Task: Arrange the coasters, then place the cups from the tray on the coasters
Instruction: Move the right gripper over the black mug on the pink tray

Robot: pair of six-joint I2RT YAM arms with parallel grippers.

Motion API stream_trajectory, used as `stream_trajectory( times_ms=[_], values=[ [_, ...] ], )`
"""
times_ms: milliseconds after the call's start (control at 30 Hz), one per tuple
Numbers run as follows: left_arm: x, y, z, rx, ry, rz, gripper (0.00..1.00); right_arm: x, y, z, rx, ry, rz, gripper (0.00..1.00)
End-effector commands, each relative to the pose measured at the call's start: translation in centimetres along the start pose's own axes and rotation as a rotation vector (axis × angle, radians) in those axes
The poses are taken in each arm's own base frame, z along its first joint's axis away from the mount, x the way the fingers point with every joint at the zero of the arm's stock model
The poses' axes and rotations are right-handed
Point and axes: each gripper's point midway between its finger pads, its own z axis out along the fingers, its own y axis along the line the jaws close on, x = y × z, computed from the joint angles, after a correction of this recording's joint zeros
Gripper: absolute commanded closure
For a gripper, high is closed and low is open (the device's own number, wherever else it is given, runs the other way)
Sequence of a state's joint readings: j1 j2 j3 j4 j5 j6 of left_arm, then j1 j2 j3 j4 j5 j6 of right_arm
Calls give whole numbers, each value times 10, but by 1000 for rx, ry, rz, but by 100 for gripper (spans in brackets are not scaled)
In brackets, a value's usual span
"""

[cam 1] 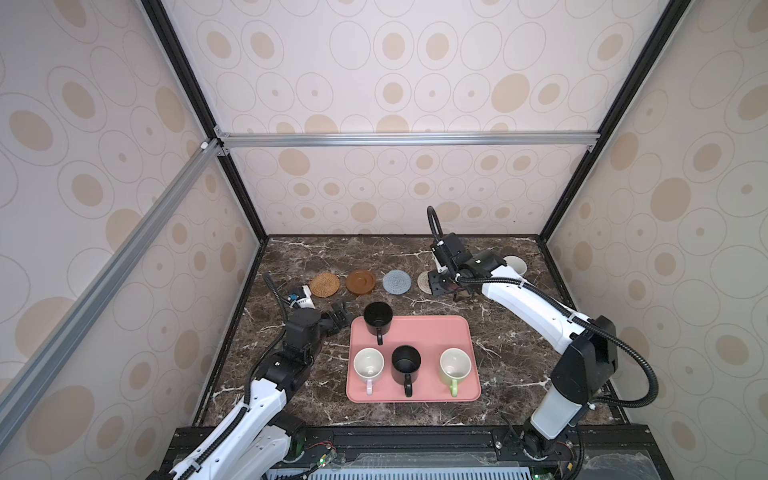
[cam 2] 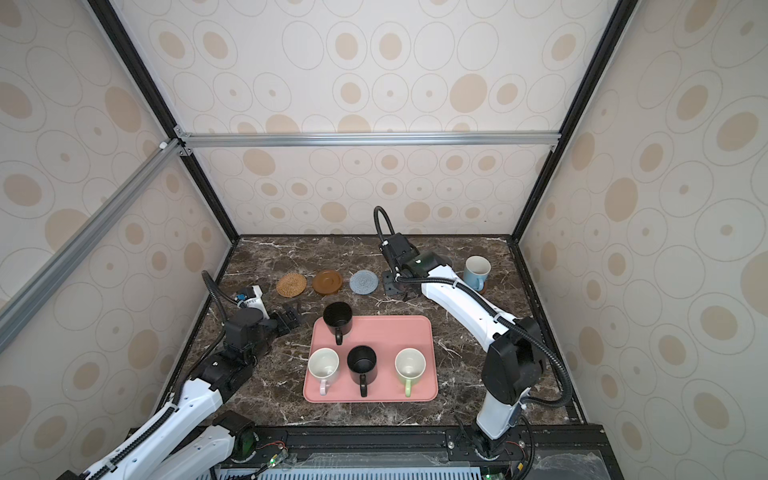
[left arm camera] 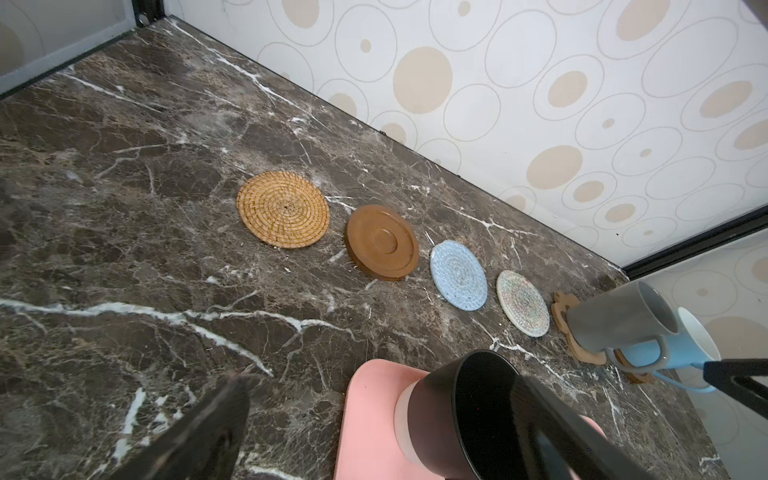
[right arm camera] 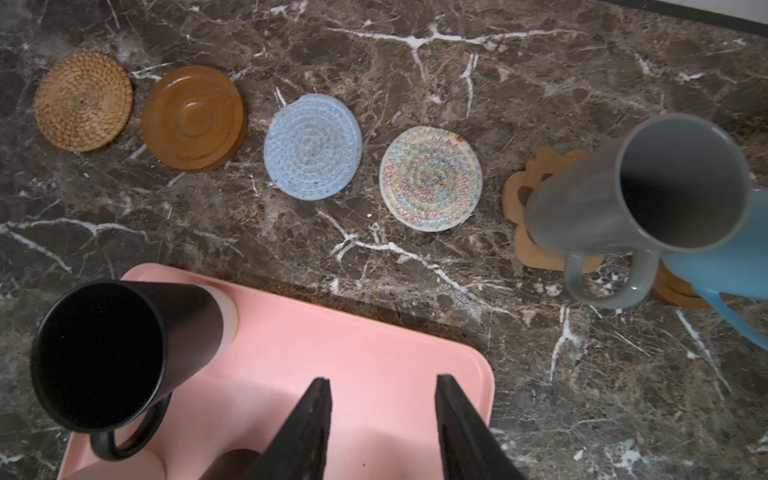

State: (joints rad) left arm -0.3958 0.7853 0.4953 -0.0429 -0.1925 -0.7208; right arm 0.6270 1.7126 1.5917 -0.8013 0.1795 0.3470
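Left gripper [cam 1: 338, 316] hung low over the marble table [cam 1: 511, 353], just left of the tray's far-left corner. Its jaws were spread wide and held nothing.

Far row, left to right:
- The rattan coaster [cam 1: 324, 284], brown disc [cam 1: 360, 282] and blue-grey knitted coaster [cam 1: 397, 282] lay flat, apart and bare.
- The cream knitted coaster [right arm camera: 430, 178] was also bare. In both top views the right wrist partly hid it.
- Right gripper [right arm camera: 382, 432] hovered just near of this part of the row. Its jaws were parted with nothing between them.
- The paw coaster [right arm camera: 521, 195] carried the grey mug [right arm camera: 623, 199], upright, with the handle toward the near side.
- The second brown disc [right arm camera: 677, 297] carried the light blue mug [cam 2: 476, 270], upright, close beside the grey one. Contact between the two mugs could not be told.

The pink tray [cam 1: 432, 336] sat near of the row, centre table, with four mugs upright on it. All four handles pointed near.
- A black mug [cam 1: 377, 318] stood at the far-left corner.
- Along the near part, left to right, stood the pink mug [cam 1: 368, 363], a second black mug [cam 1: 406, 363] and the green mug [cam 1: 455, 365].
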Motion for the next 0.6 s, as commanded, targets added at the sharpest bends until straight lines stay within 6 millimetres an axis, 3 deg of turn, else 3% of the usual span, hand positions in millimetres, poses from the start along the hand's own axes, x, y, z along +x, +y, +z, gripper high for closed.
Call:
stream_trajectory(
  times_ms=[0, 567],
  values=[
    [1, 7, -3, -32, -9, -21, 0, 7, 11, -3, -21, 29, 31, 55],
    [6, 12, -2, -33, -20, -41, 0, 50, 69, 11, -105, 163, 24, 54]
  ],
)
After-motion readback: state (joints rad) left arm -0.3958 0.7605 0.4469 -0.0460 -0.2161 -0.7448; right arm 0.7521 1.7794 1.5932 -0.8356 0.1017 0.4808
